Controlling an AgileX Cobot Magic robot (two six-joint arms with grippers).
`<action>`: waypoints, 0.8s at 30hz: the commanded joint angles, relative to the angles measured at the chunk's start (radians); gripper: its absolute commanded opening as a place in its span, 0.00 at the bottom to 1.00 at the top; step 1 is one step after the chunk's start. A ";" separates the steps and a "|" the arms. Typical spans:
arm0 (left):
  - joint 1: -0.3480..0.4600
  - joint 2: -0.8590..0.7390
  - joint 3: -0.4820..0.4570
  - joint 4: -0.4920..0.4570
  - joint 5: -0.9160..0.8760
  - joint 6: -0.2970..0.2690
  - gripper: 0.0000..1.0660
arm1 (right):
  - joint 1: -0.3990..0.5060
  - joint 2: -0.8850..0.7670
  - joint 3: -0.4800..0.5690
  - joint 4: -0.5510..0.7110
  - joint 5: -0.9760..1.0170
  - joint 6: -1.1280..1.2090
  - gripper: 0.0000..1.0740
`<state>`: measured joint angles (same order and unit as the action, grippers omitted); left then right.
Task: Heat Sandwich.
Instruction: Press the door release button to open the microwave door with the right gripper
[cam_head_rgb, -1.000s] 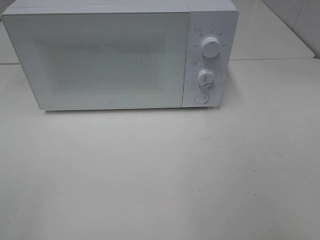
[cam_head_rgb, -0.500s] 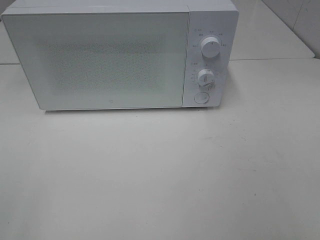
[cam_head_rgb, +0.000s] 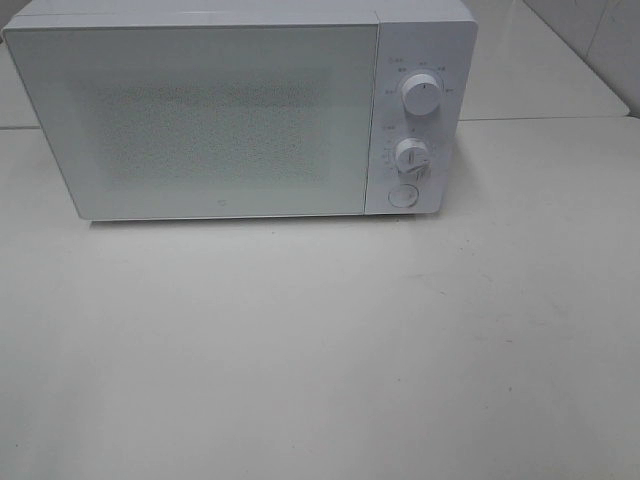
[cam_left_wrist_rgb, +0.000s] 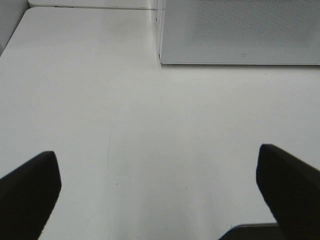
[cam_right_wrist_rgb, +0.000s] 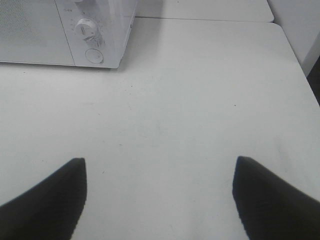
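Exterior high view: one white microwave (cam_head_rgb: 240, 110) stands at the back of the pale surface (cam_head_rgb: 320, 350) with its door (cam_head_rgb: 190, 125) shut. Its control panel carries two knobs, the upper knob (cam_head_rgb: 421, 95) and the lower knob (cam_head_rgb: 411, 155), with one round button (cam_head_rgb: 402, 196) beneath them. The sandwich shows in none of the three views, so where it is cannot be told. Each wrist view shows one end effector with two dark fingers. The left end effector (cam_left_wrist_rgb: 156, 152) and the right end effector (cam_right_wrist_rgb: 160, 160) are both spread wide over bare surface, gripping nothing.
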<state>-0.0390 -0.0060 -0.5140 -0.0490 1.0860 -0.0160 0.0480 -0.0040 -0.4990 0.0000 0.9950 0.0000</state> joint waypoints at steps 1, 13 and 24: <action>0.001 -0.013 -0.001 -0.008 -0.013 -0.004 0.94 | -0.008 -0.027 0.000 0.000 -0.003 0.000 0.71; 0.001 -0.013 -0.001 -0.008 -0.013 -0.004 0.94 | -0.008 0.101 -0.027 0.010 -0.175 0.043 0.71; 0.001 -0.013 -0.001 -0.008 -0.013 -0.004 0.94 | -0.008 0.281 -0.023 0.009 -0.397 0.043 0.71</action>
<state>-0.0390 -0.0060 -0.5140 -0.0490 1.0860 -0.0160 0.0480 0.2360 -0.5210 0.0050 0.6620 0.0360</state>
